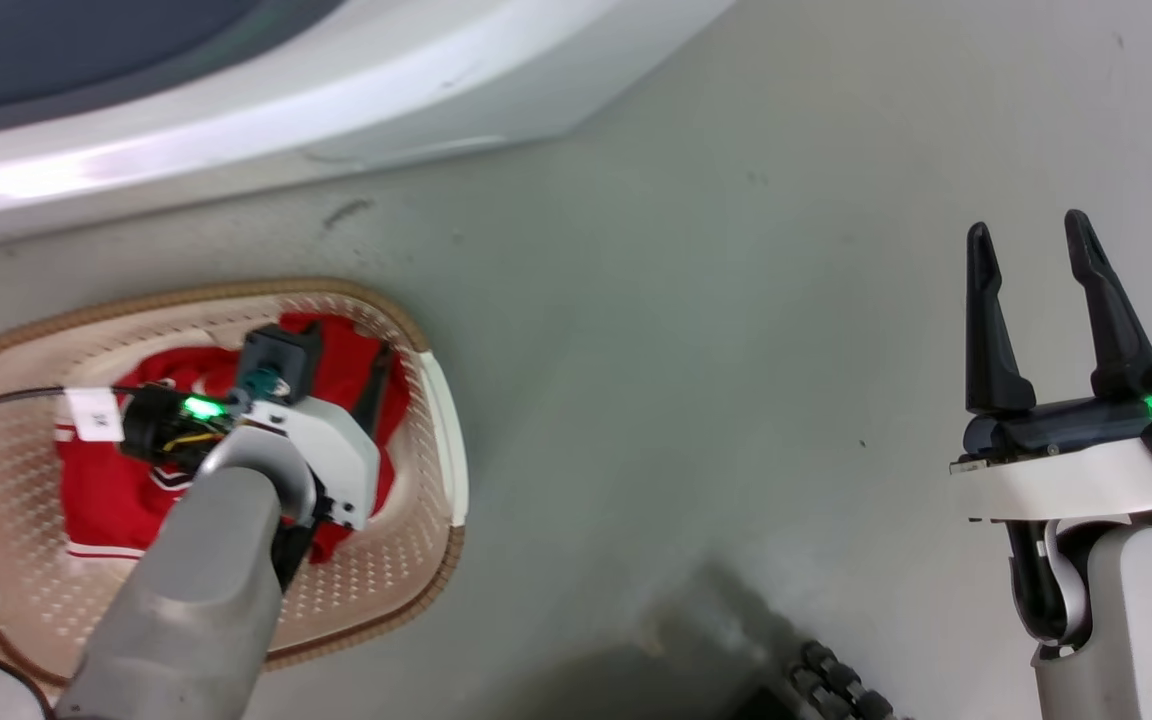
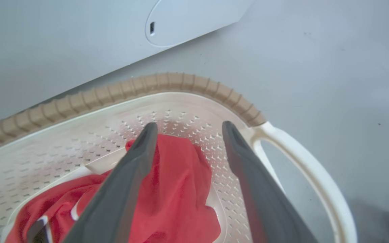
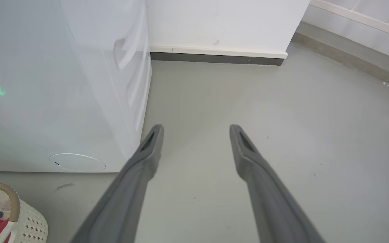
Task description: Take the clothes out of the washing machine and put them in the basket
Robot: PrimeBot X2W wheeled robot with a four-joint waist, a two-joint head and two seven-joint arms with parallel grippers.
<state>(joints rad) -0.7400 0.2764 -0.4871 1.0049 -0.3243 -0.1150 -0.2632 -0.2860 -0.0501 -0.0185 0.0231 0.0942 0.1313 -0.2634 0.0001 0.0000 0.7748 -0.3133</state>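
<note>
Head view, looking down at a grey floor (image 1: 686, 300). Along the top left runs the curved white front of the washing machine (image 1: 236, 110), with a dark patch at the very corner that may be its door glass; too little of it is in frame to be sure.

Below it, at the far left, the basket (image 1: 186, 295) stands on the floor, an oval of cream plastic with holes in its sides and a brown woven-look rim. The clothes (image 1: 106, 500) lie inside it as a crumpled red heap with white striped trim. The left arm reaches over the basket from the bottom edge, and the left gripper (image 1: 361, 395) points down into it above the red cloth.

In the left wrist view, the left gripper (image 2: 189, 125) has its two dark fingers spread wide and grips nothing. A fold of the clothes (image 2: 177, 189) lies below them, clear of both. The basket (image 2: 167, 82) rim curves behind the fingertips, with the washing machine (image 2: 62, 40) just beyond.

Far right in the head view, well apart from the basket, the right gripper (image 1: 1031, 230) hangs over bare floor, fingers apart and empty.

In the right wrist view, the right gripper (image 3: 196, 127) is likewise spread, with the washing machine (image 3: 62, 101) to its left, the basket (image 3: 12, 199) at the lower left corner and a white wall (image 3: 221, 23) ahead.
</note>
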